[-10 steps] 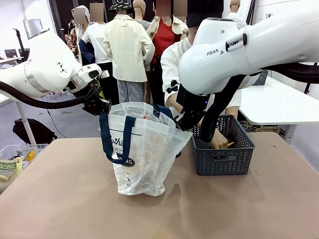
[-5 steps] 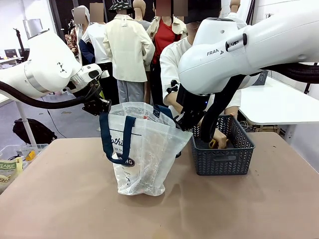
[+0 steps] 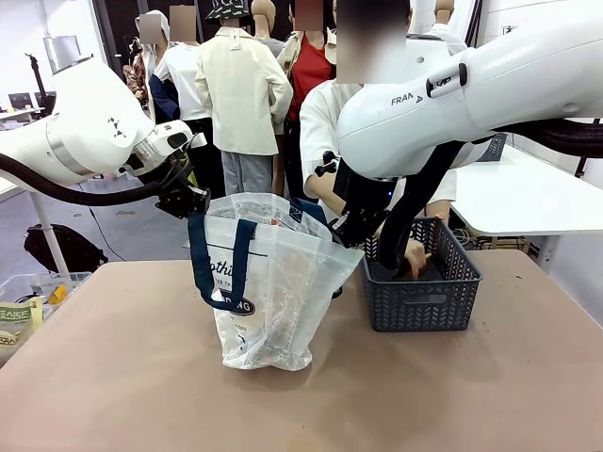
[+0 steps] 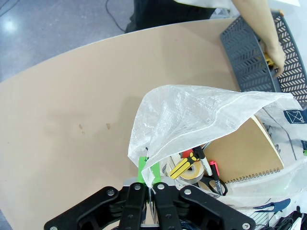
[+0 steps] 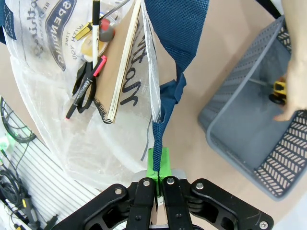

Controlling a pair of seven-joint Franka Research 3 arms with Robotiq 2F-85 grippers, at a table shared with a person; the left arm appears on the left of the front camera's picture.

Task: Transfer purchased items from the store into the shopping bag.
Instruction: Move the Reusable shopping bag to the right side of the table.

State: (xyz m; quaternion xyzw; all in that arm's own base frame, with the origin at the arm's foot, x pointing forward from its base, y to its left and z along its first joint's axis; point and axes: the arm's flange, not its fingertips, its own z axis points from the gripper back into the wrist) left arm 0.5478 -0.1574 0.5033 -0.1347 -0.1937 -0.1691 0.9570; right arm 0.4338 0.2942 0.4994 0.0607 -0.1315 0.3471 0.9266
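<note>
So my left gripper [image 4: 149,168] and right gripper [image 5: 158,163] both pinch the shopping bag [image 3: 273,282] at its rim. It's floppy, slippery plastic, so hem or strap probably holds best.

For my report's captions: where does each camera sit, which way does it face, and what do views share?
Front view: between the arms, facing across the table at the person; shows the left gripper and right gripper at the shopping bag.
Left wrist view: looks down its own fingers, shut on the bag's rim, at a spiral notebook inside.
Right wrist view: looks down its own fingers, shut on the rim by a navy handle.
Shared: all three show the bag and the person's hand in the grey basket.
</note>
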